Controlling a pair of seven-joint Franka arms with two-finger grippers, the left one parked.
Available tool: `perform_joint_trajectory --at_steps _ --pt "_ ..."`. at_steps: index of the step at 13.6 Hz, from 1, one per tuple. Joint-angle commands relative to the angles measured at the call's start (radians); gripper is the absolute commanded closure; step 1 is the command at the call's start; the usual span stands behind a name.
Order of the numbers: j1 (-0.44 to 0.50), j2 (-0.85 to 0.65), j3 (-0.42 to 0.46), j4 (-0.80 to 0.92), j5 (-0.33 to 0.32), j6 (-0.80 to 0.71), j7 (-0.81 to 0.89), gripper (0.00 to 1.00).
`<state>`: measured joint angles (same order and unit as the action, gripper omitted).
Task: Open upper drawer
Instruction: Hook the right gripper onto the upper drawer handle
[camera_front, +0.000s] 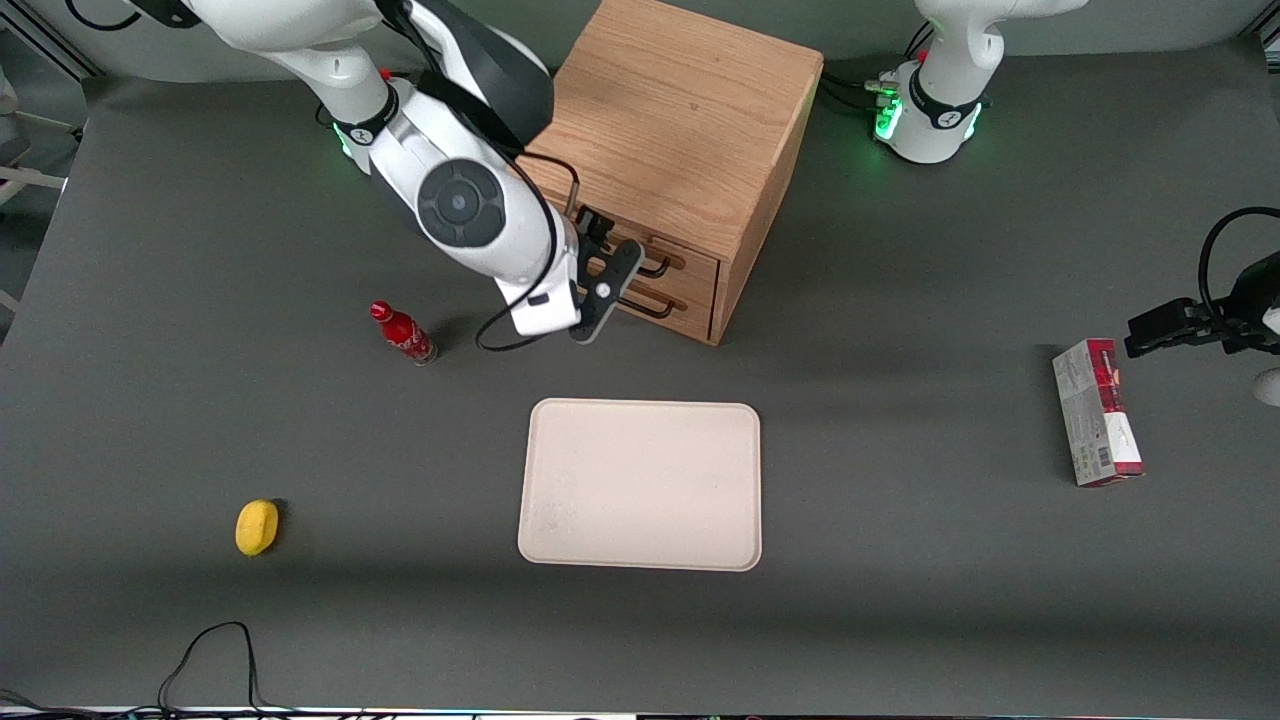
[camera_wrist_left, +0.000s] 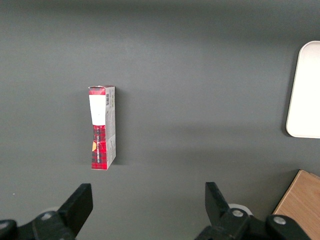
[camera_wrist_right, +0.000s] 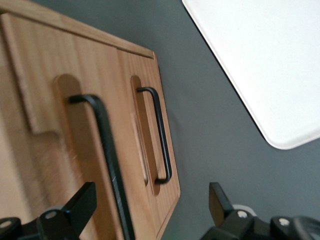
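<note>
The wooden cabinet (camera_front: 680, 110) stands at the back of the table with its two drawers facing the front camera. The upper drawer (camera_front: 692, 262) has a black bar handle (camera_front: 656, 266) and looks shut, flush with the lower drawer (camera_front: 690, 310). My right gripper (camera_front: 610, 290) is open and empty, just in front of the drawer fronts. In the right wrist view the upper drawer's handle (camera_wrist_right: 107, 160) runs between my spread fingertips (camera_wrist_right: 82, 200), close to one of them, and the gripper (camera_wrist_right: 150, 212) is not closed on it. The lower drawer's handle (camera_wrist_right: 161, 135) lies beside it.
A cream tray (camera_front: 640, 485) lies nearer the front camera than the cabinet. A red bottle (camera_front: 402, 333) stands beside my arm. A yellow lemon (camera_front: 257, 526) lies toward the working arm's end. A red box (camera_front: 1096, 412) lies toward the parked arm's end, also in the left wrist view (camera_wrist_left: 102, 127).
</note>
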<state>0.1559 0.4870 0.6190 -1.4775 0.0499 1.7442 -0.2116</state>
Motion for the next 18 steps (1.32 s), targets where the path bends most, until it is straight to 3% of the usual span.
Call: perform_joint_trajectory --at_steps 1,10,15,18 --pt "0.004 0.044 0.008 0.029 0.021 0.006 -0.022 0.00" --pt "0.010 0.050 0.039 0.006 0.022 -0.003 -0.009 0.00" --pt "0.002 0.076 0.031 0.011 -0.060 0.006 -0.055 0.00" --pt "-0.004 0.081 0.012 0.052 -0.071 0.008 -0.087 0.00"
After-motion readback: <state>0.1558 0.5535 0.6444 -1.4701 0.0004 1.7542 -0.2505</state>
